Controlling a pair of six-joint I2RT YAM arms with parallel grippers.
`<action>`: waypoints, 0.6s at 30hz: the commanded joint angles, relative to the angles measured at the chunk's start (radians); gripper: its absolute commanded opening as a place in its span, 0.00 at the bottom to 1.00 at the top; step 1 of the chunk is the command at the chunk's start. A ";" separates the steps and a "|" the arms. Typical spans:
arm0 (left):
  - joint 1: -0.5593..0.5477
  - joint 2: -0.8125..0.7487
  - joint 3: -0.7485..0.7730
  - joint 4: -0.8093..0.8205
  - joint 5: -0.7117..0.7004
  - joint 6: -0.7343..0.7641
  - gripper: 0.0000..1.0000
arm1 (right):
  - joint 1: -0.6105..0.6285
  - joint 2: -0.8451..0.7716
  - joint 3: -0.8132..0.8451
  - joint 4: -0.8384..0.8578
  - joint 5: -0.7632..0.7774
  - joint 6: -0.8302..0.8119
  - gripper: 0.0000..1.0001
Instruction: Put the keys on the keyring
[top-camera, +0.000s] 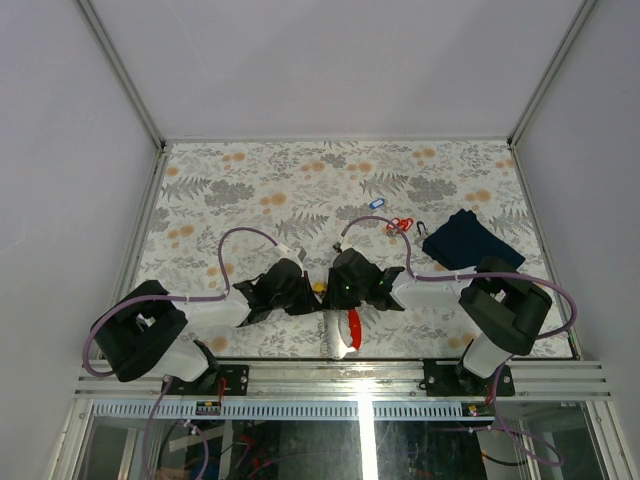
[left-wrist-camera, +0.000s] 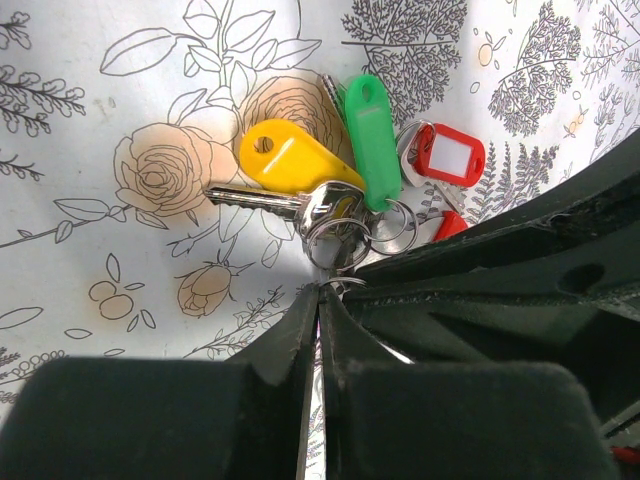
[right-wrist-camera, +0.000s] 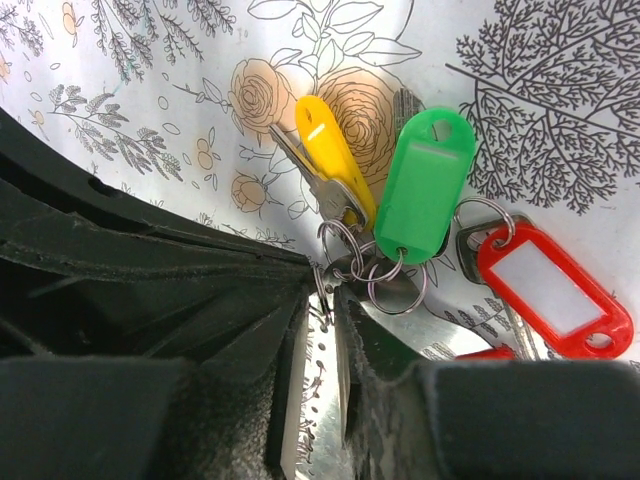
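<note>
A bunch of small silvery keys hangs on linked metal keyrings (left-wrist-camera: 340, 238) over the floral table. It carries a yellow tag and a green tag; a red tag (left-wrist-camera: 448, 155) lies beside it. The same rings (right-wrist-camera: 345, 250), green tag (right-wrist-camera: 425, 185) and red tag (right-wrist-camera: 553, 290) show in the right wrist view. My left gripper (left-wrist-camera: 322, 292) is shut on a ring at its fingertips. My right gripper (right-wrist-camera: 325, 290) is closing on a ring from the other side. From above, the grippers (top-camera: 318, 287) meet at the table's front centre.
More keys with a red tag (top-camera: 401, 224) and a blue tag (top-camera: 377, 204) lie further back. A dark navy folded cloth (top-camera: 465, 240) lies at the right. A red and white object (top-camera: 350, 328) lies near the front edge, under the right gripper.
</note>
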 joint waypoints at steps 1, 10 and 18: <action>-0.015 0.034 -0.020 -0.099 -0.041 0.025 0.00 | -0.006 0.025 0.014 0.027 -0.009 0.003 0.19; -0.014 -0.027 -0.021 -0.143 -0.074 0.018 0.00 | -0.006 0.009 0.021 0.016 -0.017 -0.055 0.00; -0.012 -0.392 0.119 -0.443 -0.257 0.090 0.15 | -0.006 -0.169 0.064 -0.027 -0.016 -0.319 0.00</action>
